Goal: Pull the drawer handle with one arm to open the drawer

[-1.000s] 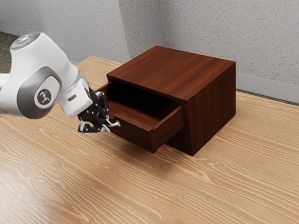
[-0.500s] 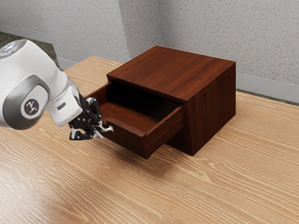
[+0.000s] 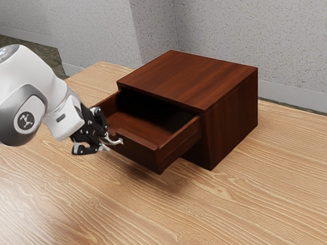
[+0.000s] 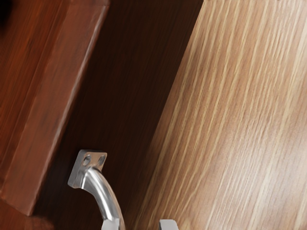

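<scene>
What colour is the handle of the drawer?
Shiny silver-grey metal; the drawer handle shows best in the wrist view.

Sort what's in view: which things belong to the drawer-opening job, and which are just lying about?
Job: gripper, metal handle, drawer, cabinet.
Just there: wooden table, grey wall.
</scene>
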Tool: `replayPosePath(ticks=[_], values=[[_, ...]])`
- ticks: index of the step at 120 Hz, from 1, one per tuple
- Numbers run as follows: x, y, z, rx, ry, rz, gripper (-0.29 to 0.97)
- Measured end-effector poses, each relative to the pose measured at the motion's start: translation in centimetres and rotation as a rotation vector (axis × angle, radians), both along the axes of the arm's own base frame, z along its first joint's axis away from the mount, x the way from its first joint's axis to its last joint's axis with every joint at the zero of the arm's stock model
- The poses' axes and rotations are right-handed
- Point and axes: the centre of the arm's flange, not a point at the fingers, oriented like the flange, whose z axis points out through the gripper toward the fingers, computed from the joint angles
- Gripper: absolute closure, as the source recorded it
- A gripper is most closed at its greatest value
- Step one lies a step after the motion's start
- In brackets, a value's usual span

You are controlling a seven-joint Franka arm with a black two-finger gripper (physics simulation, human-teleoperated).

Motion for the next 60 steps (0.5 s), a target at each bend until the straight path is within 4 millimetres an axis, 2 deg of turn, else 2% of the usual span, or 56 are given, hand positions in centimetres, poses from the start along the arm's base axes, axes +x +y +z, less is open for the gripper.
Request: replayPosePath(ticks=[10,22,32,49,60], values=[[-0.1,-0.5,0.4,0.002,-0.006,-0.010,0.62],[-0.4,-0.7,1.1,0.006,-0.018,-0.015,0.40],[-0.8,-0.9,2.0,0.010,-0.035,-0.017,0.27],[-2.4,-1.9,4.7,0.015,-0.068,-0.017,0.14],[-2.9,-2.0,6.8,0.000,-0.034,0.041,0.09]])
